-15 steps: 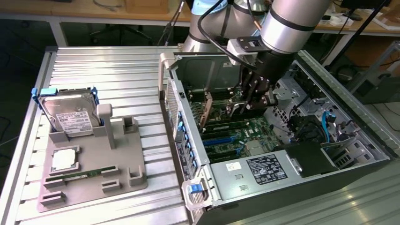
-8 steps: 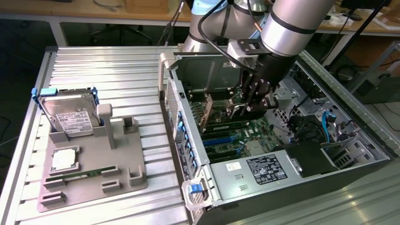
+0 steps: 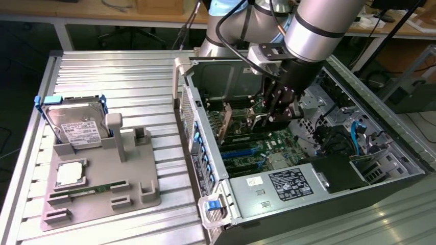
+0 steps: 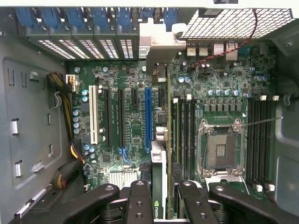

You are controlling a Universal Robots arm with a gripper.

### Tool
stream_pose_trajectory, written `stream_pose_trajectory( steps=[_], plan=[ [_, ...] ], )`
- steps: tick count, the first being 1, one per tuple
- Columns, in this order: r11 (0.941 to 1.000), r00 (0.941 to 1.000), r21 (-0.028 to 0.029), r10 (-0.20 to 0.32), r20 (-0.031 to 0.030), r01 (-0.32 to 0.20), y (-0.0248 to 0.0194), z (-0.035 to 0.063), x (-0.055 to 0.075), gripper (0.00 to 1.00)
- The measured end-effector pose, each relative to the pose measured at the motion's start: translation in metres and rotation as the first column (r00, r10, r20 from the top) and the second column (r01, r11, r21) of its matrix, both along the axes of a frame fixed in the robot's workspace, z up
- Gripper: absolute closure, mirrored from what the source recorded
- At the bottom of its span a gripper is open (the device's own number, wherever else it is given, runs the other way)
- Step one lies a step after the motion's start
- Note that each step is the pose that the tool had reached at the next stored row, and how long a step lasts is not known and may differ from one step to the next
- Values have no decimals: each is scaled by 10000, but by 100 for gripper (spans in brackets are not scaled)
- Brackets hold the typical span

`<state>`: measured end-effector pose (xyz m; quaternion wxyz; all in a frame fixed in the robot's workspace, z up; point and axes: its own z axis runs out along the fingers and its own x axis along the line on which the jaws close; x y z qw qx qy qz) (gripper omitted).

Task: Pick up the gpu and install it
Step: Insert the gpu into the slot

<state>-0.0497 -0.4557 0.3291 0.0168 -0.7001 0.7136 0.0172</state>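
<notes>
End effector [image 4: 160, 198] clamped on thin dark gpu card [image 4: 159, 182] with silvery end bracket, held edge-on inside open computer case [image 3: 381, 168]; long axis runs parallel to blue motherboard slot [image 4: 148, 119], bracket toward case's rear wall.

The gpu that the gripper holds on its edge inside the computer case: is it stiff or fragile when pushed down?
The gpu looks like a thin flat card, so probably stiff along its length but apt to tilt sideways between the gripper fingers. Held edge-on over the motherboard, it is likely fragile: small parts show on its board. It seems light for its size.
</notes>
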Motion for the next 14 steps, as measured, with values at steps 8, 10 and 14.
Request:
stream_pose_trajectory(
  steps=[8,10,14],
  plan=[
    [10000,10000,-1,-1,8,1,-26,-73,-19,73],
    [10000,10000,-2,0,12,0,-30,-90,-28,73],
    [10000,10000,-1,1,15,-1,-38,-125,-45,73]
  ],
)
